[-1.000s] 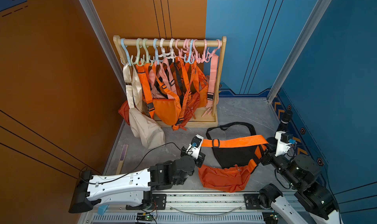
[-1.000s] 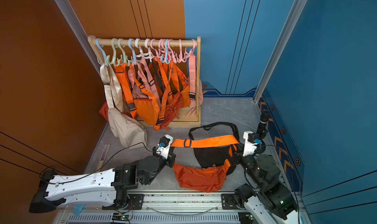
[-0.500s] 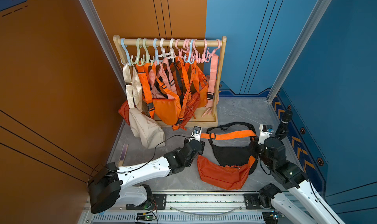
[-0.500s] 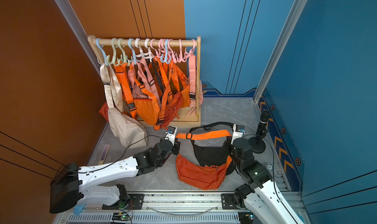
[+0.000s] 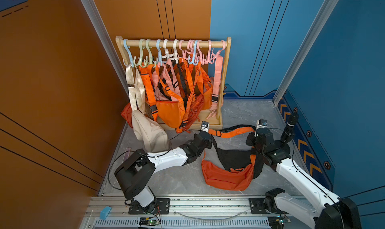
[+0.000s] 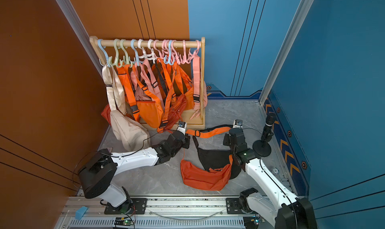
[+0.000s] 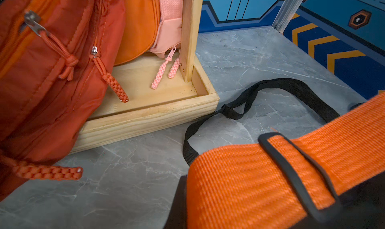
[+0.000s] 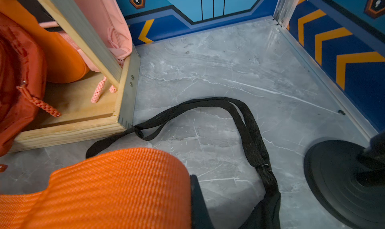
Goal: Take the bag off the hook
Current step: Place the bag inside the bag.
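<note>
The left hand and right hand each pinched the orange strap, stretched from 9 to 3 o'clock; its bag, seen only in both top views, lay toward 6 o'clock

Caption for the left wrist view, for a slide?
Left wrist view: orange strap up close, black strap looped on the grey floor beside the wooden rack base.

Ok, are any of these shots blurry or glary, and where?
Both top views: sharp and evenly lit, no glare on the rack. Left wrist: the strap close to the lens is slightly soft, the rack base crisp. Right wrist: the strap up close is blurred, and the floor shows a faint sheen.
</note>
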`<act>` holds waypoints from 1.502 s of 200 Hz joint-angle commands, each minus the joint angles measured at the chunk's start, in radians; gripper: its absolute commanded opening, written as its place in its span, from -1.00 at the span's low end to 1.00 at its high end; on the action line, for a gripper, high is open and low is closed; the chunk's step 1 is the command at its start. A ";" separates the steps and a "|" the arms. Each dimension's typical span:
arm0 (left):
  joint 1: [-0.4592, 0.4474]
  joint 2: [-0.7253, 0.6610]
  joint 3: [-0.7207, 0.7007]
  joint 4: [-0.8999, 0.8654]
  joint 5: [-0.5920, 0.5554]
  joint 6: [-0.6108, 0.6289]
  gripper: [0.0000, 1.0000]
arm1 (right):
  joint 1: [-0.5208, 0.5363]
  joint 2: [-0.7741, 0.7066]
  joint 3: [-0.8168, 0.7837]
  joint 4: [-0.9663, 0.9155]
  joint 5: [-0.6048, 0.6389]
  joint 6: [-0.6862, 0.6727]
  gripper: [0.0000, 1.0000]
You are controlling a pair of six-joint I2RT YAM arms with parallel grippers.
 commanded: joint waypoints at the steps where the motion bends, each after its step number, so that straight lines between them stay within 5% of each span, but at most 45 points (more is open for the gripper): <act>1: 0.026 0.051 0.046 0.037 0.064 -0.026 -1.00 | -0.031 0.054 0.026 0.080 -0.040 0.009 -0.84; 20: 0.035 0.101 0.071 0.048 0.083 -0.030 -0.95 | -0.046 0.102 0.035 0.099 -0.049 0.013 -0.74; 44: 0.040 0.157 0.100 0.061 0.105 -0.037 -0.51 | -0.065 0.161 0.033 0.128 -0.063 0.020 -0.59; 74: 0.052 0.222 0.130 0.077 0.143 -0.047 -0.23 | -0.090 0.220 0.031 0.152 -0.081 0.039 -0.35; 141: 0.072 0.293 0.181 0.089 0.208 -0.067 0.37 | -0.157 0.346 0.069 0.159 -0.158 0.087 0.99; 191: 0.071 0.219 0.080 0.197 0.221 -0.073 0.88 | -0.160 0.321 0.071 0.147 -0.160 0.080 1.00; 300: 0.020 -0.107 -0.126 0.203 0.203 -0.051 0.84 | -0.146 0.096 0.077 0.030 -0.159 0.086 1.00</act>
